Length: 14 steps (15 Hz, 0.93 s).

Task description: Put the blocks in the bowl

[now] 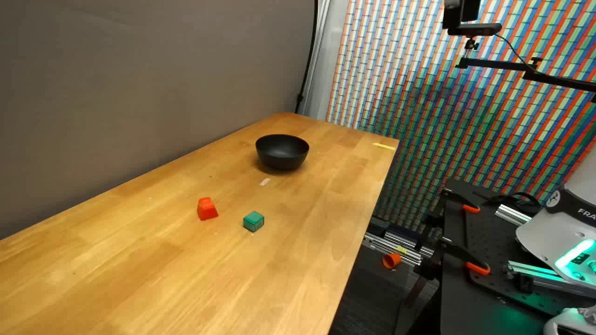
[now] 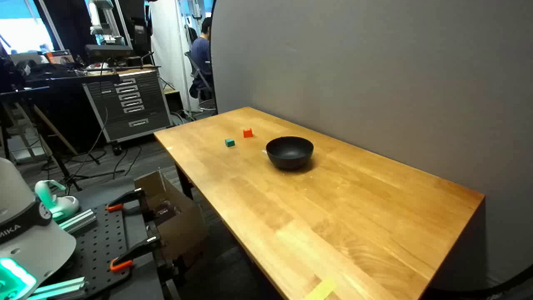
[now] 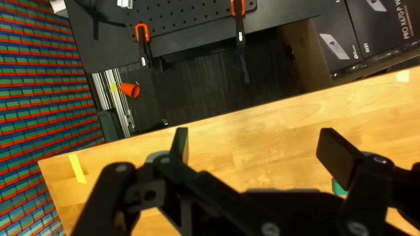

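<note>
The red-orange block (image 1: pixel 206 209) stands on the wooden table and also shows in an exterior view (image 2: pixel 247 133). The green block (image 1: pixel 253 221) lies near it, and it shows small in an exterior view (image 2: pixel 230 143). The black bowl (image 1: pixel 282 153) stands upright on the table, apart from both blocks, and shows in an exterior view (image 2: pixel 290 153). Its visible inside holds nothing. My gripper (image 3: pixel 258 147) is open with nothing between its fingers, high above the table. In the wrist view the green block (image 3: pixel 338 188) peeks out behind the right finger; the red-orange block and bowl are hidden.
The wooden table (image 2: pixel 354 216) runs along a grey wall panel (image 1: pixel 153 70). A gap separates it from the black robot base plate (image 2: pixel 100 233) with orange-tipped clamps. A camera on a stand arm (image 1: pixel 475 30) hangs at the upper right. An orange cup (image 1: pixel 391 260) lies on the floor.
</note>
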Tool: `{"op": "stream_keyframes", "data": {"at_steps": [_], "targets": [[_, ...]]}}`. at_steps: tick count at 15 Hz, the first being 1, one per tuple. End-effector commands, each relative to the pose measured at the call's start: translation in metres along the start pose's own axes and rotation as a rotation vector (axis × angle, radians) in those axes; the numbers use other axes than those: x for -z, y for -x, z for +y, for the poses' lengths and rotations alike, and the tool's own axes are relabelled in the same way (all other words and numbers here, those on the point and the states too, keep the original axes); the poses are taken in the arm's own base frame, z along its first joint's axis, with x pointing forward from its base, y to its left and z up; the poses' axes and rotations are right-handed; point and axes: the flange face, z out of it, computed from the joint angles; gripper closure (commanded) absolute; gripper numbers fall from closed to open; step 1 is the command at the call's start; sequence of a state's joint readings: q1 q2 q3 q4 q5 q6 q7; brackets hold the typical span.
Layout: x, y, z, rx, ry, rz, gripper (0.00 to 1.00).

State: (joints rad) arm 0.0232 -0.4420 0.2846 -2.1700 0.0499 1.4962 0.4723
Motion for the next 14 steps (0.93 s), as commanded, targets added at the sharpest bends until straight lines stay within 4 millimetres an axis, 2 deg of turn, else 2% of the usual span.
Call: {"op": "stream_keyframes", "data": {"at_steps": [1, 5, 6, 9, 14], "targets": [[0.002, 0.000, 0.000, 0.000, -0.001, 0.002, 0.00], [0.005, 0.001, 0.000, 0.000, -0.003, 0.008, 0.00], [-0.002, -0.008, -0.003, -0.013, -0.006, 0.017, 0.00], [-0.037, -0.042, -0.030, 0.023, -0.031, 0.069, 0.00], [-0.121, -0.106, -0.097, 0.127, -0.105, 0.130, 0.00]]}}
